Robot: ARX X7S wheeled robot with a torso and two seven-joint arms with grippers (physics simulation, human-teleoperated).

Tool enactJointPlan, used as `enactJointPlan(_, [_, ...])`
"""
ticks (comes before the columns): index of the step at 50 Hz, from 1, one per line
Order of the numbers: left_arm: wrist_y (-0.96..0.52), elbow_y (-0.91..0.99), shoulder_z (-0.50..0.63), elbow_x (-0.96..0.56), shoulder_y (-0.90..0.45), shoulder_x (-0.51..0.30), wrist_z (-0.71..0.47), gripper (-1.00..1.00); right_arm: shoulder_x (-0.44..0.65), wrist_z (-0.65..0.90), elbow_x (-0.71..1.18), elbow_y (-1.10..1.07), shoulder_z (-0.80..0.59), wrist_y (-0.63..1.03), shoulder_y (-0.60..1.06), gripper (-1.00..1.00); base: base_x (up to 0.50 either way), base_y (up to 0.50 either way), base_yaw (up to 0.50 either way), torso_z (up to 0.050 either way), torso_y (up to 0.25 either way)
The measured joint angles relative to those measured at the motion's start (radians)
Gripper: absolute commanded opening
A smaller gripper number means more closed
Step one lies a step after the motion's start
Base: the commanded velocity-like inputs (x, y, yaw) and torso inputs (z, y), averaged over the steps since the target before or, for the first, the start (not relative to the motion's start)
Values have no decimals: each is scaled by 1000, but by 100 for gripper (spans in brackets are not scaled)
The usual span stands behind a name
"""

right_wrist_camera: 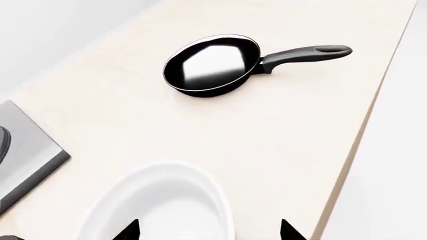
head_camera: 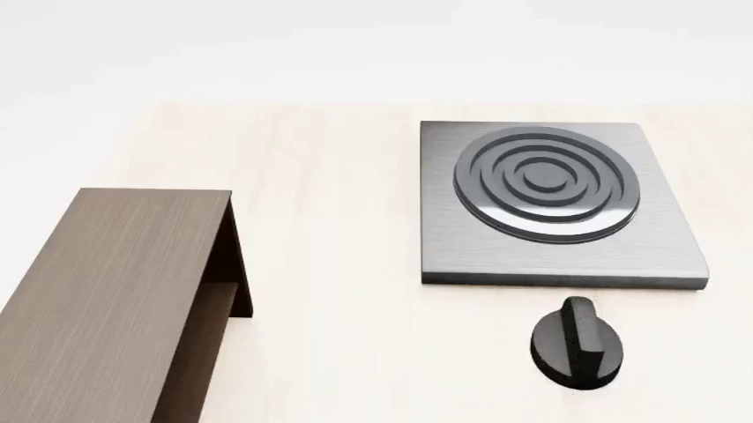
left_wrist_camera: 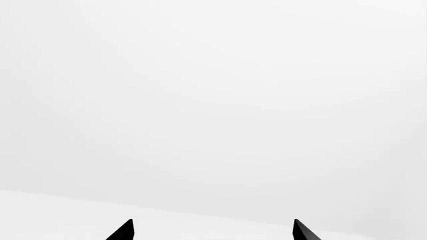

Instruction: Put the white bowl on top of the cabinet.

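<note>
The white bowl [right_wrist_camera: 160, 205] sits on the pale wooden counter in the right wrist view, its thick rim and inside showing. My right gripper [right_wrist_camera: 211, 230] hovers over the bowl's rim, open, with one black fingertip [right_wrist_camera: 128, 231] over the inside and the other past the wall. The dark brown cabinet [head_camera: 106, 291] lies at the head view's left, its flat top bare and a recessed shelf at its end. My left gripper [left_wrist_camera: 213, 230] is open against a blank white background, with nothing between its tips. Neither gripper nor the bowl shows in the head view.
A black frying pan [right_wrist_camera: 212, 64] with a long handle lies farther along the counter. The grey square stove plate [head_camera: 559, 203] with its ringed burner sits at the right, a black knob [head_camera: 577, 344] in front of it. The counter's edge [right_wrist_camera: 360, 145] runs close beside the bowl.
</note>
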Motion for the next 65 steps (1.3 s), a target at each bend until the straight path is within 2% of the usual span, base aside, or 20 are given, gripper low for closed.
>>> enactJointPlan(29, [-2,-7,8,1,-4,-6,-5,100,21,22,37,136,-134,25,150,100,0,0,0,0,0])
enactJointPlan(65, [-6,-11,18,6,-8,-14,-16,100,-21,-23,7,305,-210,16,213,100,0,0,0,0,0])
